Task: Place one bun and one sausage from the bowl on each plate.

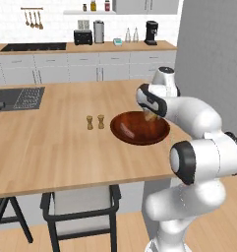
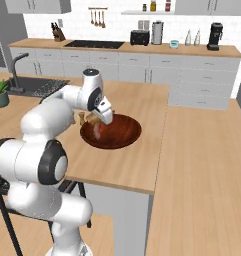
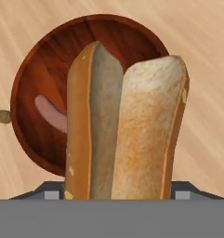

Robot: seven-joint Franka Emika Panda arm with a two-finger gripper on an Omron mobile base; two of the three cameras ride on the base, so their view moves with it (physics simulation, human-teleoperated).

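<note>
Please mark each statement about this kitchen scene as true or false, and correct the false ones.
1. The gripper holds a split bun above the bowl. True.
2. A sausage lies inside the bowl. True.
3. The bowl is pale and full of coloured fruit. False: it is dark reddish-brown, with one sausage visible in it.
4. Two small shakers stand on the counter beside the bowl. True.
5. The bun already rests on a plate. False: it is held over the bowl, in the gripper.
</note>
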